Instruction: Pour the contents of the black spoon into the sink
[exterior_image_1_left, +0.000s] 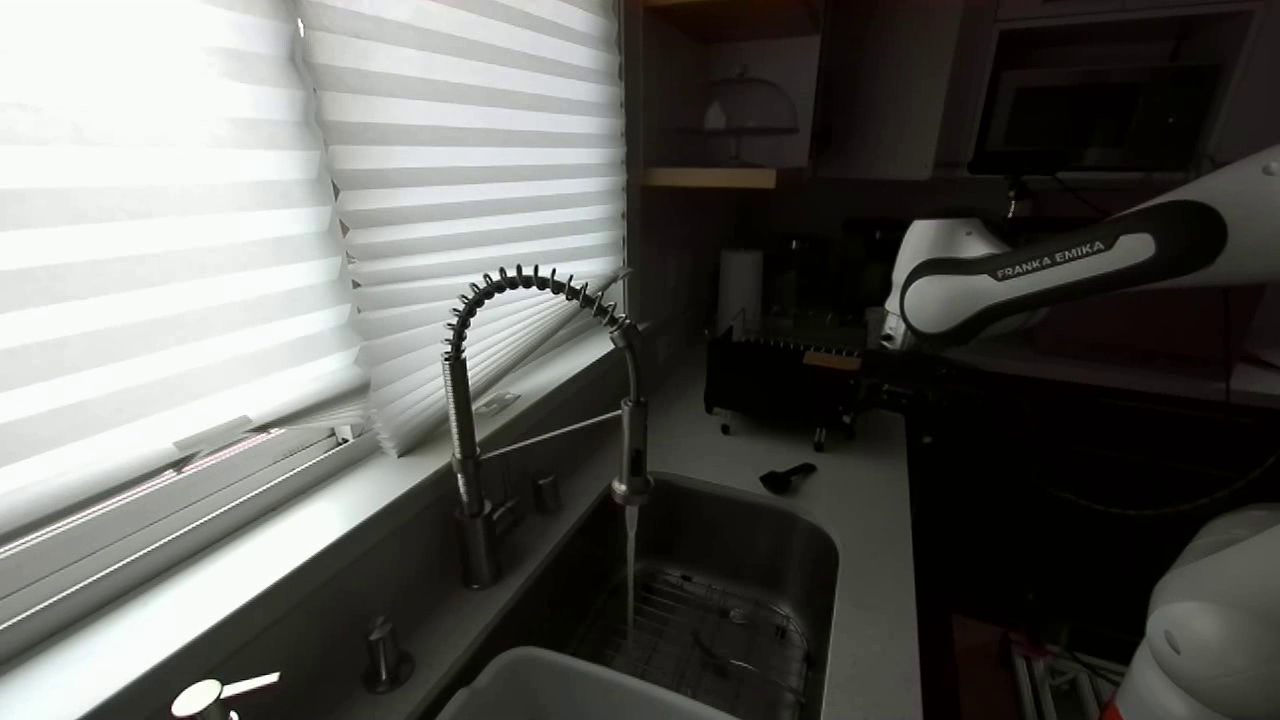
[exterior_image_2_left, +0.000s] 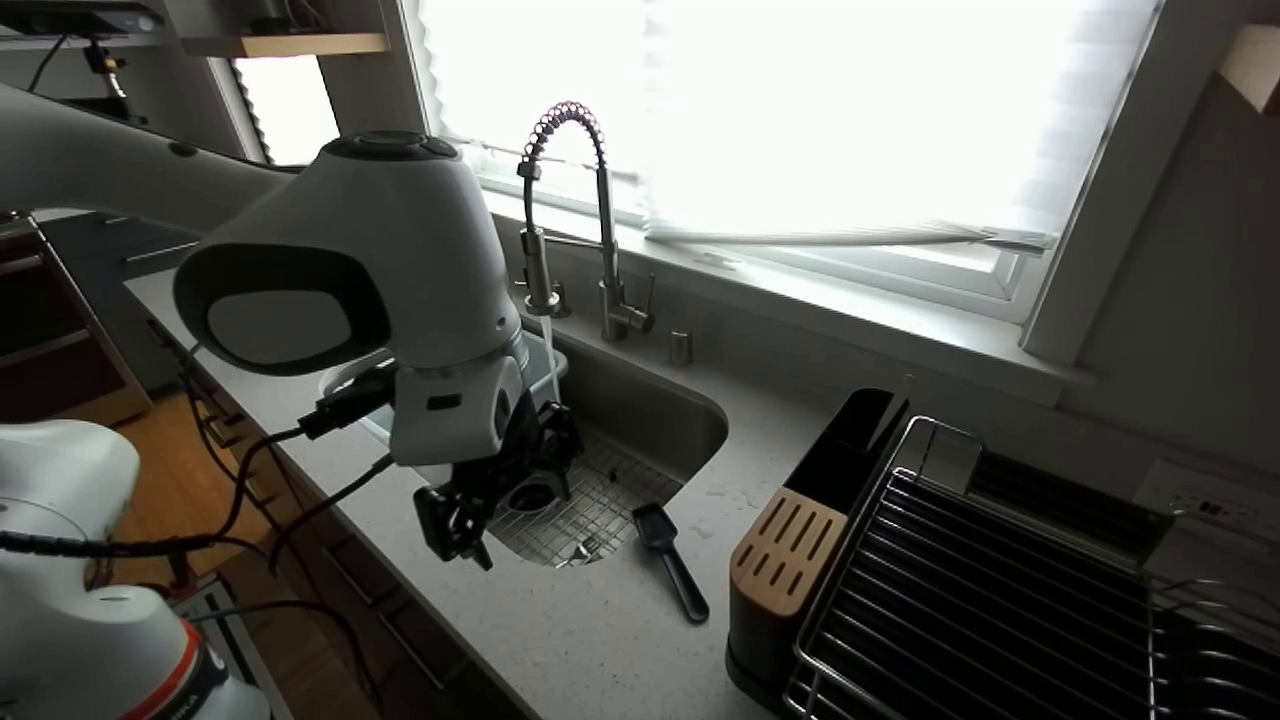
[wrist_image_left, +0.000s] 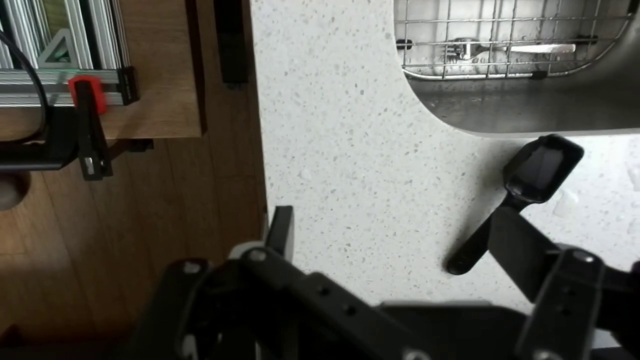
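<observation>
The black spoon (wrist_image_left: 542, 160) lies on the pale speckled counter beside the sink's rounded corner, seen in both exterior views as well (exterior_image_1_left: 788, 480) (exterior_image_2_left: 672, 565). Its bowl points toward the sink; whether anything is in it I cannot tell. In the wrist view my gripper (wrist_image_left: 393, 215) is spread wide above the counter, nothing between its fingers. The right-hand finger (wrist_image_left: 520, 245) covers part of the spoon's handle without gripping it. The steel sink (exterior_image_1_left: 740, 520) has water running into it. In an exterior view the gripper (exterior_image_2_left: 525, 528) hangs near the sink's edge.
A spring-coil faucet (exterior_image_2_left: 606, 240) arches over the sink. A grey tub (exterior_image_1_left: 570, 690) sits at one end. Inside lie a wire grid (wrist_image_left: 492, 21) and a fork (wrist_image_left: 535, 48). A black dish rack (exterior_image_2_left: 980, 590) with a wood-topped holder (exterior_image_2_left: 790, 550) stands near the spoon.
</observation>
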